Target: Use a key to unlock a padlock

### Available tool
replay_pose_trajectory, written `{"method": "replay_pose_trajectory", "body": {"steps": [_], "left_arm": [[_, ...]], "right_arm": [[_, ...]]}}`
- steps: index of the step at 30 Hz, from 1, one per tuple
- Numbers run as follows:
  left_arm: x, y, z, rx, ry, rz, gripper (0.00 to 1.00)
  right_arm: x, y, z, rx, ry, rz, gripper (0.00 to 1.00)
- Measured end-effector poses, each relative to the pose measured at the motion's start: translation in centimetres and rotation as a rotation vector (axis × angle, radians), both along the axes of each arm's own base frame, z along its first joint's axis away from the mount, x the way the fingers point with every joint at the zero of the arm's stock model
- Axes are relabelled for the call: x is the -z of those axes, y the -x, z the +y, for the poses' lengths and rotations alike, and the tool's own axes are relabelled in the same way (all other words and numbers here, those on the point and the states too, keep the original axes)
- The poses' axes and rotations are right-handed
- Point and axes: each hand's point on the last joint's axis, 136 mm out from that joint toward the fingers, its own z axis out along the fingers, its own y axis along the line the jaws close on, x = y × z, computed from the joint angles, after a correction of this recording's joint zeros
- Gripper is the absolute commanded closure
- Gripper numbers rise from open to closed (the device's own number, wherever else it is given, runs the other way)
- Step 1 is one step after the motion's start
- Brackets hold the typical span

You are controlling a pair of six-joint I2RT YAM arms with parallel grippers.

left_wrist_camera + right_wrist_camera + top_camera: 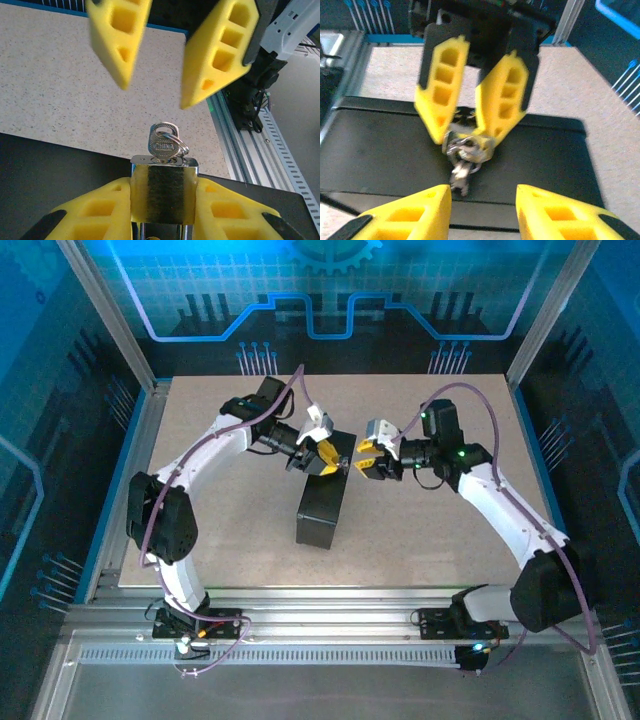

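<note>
Box (322, 512) below padlock (162, 192) | key (163, 145) in padlock | right gripper (154, 95) facing, parted

My tabletop (410, 540): speckled beige board. Blue-lit panels (320, 290) with circuit print stand around me; aluminium rails (330, 615) line its near edge.

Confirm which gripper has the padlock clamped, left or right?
The left gripper: it is shut on the padlock body, with the key in the keyhole. The right gripper is open, clear of the key.
</note>
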Motion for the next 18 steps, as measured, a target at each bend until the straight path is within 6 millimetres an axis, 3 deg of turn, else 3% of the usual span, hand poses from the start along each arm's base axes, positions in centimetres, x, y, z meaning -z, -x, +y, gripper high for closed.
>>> {"method": "replay_pose_trajectory", "body": {"steps": [8, 18], "left_arm": [[0.1, 0.1, 0.0, 0.0, -0.004, 0.011, 0.95], [0.1, 0.0, 0.1, -0.002, -0.003, 0.009, 0.96]], "right_arm": [[1.0, -0.8, 1.3, -0.047, 0.044, -0.069, 0.62], [0.4, -0.5, 2.1, -0.101, 0.038, -0.061, 0.7]]}}
